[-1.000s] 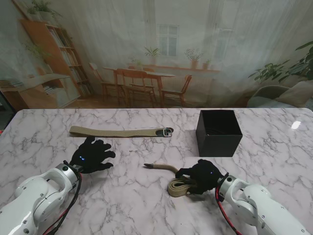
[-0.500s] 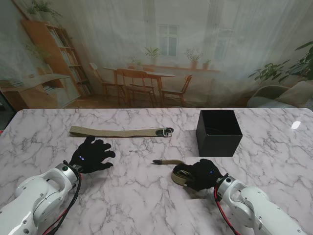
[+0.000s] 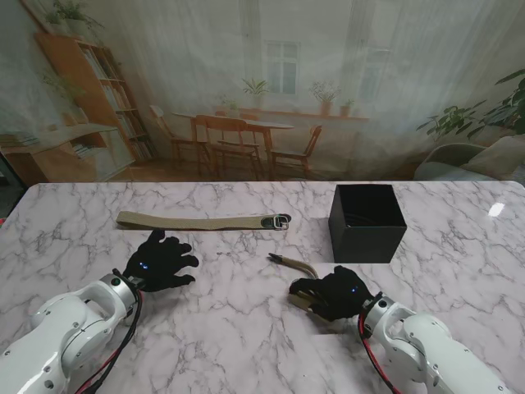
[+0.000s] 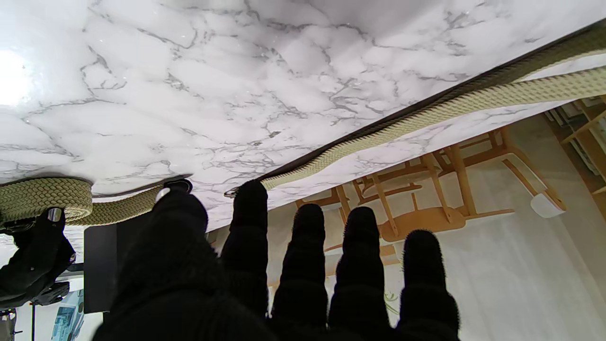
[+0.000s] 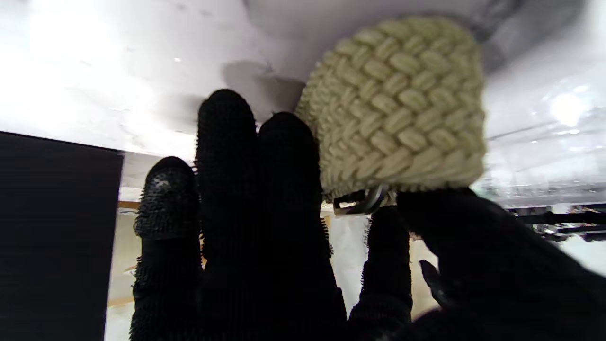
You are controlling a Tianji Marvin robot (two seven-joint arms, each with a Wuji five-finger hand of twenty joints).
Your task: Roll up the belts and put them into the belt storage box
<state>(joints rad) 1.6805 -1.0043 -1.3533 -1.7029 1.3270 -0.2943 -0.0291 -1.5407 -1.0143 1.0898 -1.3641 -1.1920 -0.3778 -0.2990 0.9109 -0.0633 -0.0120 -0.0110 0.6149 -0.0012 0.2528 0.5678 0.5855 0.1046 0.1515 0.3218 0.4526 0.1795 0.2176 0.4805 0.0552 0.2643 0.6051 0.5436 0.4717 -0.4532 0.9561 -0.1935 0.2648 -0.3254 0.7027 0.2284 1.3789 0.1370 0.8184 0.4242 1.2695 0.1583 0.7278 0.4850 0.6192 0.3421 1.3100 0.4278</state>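
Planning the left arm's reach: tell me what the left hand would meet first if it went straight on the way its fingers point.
Probably the flat belt. The left hand, open, points away from me toward it, with bare marble table between; the exact line is uncertain.

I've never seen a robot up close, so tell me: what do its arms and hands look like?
Both arms are smooth, rounded white shells with silver rings at the wrists. The left arm and the right arm each carry thin red and black cables along the side. The left hand and right hand have five fingers in black knitted gloves, each showing a small blue light on the back.
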